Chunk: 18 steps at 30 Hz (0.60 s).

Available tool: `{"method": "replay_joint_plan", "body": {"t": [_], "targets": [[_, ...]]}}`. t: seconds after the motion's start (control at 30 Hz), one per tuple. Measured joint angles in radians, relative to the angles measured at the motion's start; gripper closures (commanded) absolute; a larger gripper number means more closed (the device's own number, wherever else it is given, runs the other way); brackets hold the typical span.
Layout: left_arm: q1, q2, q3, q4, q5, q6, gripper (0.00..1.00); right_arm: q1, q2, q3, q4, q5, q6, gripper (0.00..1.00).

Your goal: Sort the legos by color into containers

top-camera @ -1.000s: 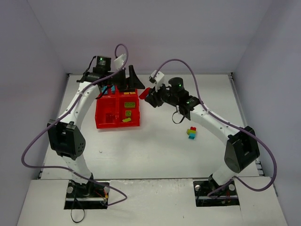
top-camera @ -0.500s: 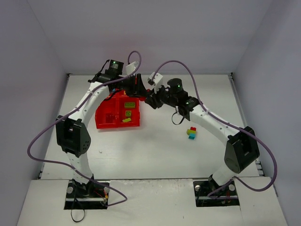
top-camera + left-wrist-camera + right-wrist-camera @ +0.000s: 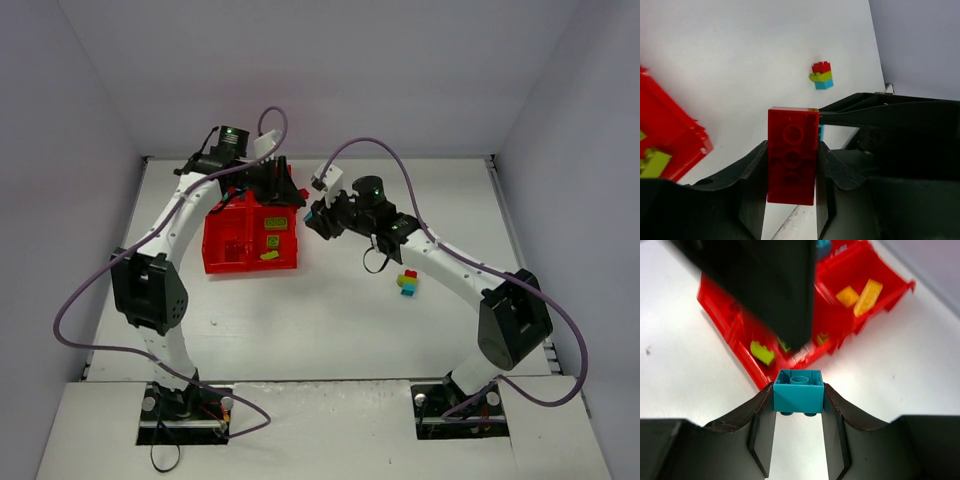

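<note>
Legos being sorted: one brick sitting in each end effector beside the tray.
The left end effector is clamping a red brick, long axis along its fingers, over the tray's upper-right corner in the top view, so it is probably sitting nearer for a drop; the right end effector is pinching a cyan brick just right of the tray, which is lying ahead, upper centre of its wrist frame. A stacked clump is lying on the surface.
</note>
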Motion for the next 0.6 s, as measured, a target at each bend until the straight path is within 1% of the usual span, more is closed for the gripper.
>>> {"method": "replay_joint_plan", "body": {"t": [0.17, 0.23, 0.3, 0.37, 0.4, 0.5, 0.6], "targets": [[0.128, -0.060, -0.039, -0.002, -0.077, 0.040, 0.92, -0.005, -0.008, -0.048, -0.059, 0.029, 0.000, 0.98], [0.177, -0.093, -0.079, -0.010, -0.137, 0.060, 0.91, -0.005, -0.008, -0.050, -0.076, 0.037, 0.000, 0.98], [0.210, -0.121, -0.121, -0.013, -0.233, 0.081, 0.90, -0.005, -0.008, -0.050, -0.077, 0.045, 0.000, 0.98], [0.220, -0.146, -0.168, -0.016, -0.331, 0.100, 0.89, -0.005, -0.008, -0.050, -0.079, 0.051, 0.000, 0.98], [0.219, -0.156, -0.191, -0.013, -0.380, 0.107, 0.85, -0.005, -0.008, -0.050, -0.081, 0.053, 0.000, 0.98], [0.209, -0.166, -0.258, -0.003, -0.502, 0.121, 0.78, -0.005, -0.008, -0.050, -0.083, 0.059, 0.000, 0.98], [0.204, -0.161, -0.329, 0.014, -0.596, 0.128, 0.77, -0.005, -0.006, -0.049, -0.083, 0.060, 0.000, 0.98]]}}
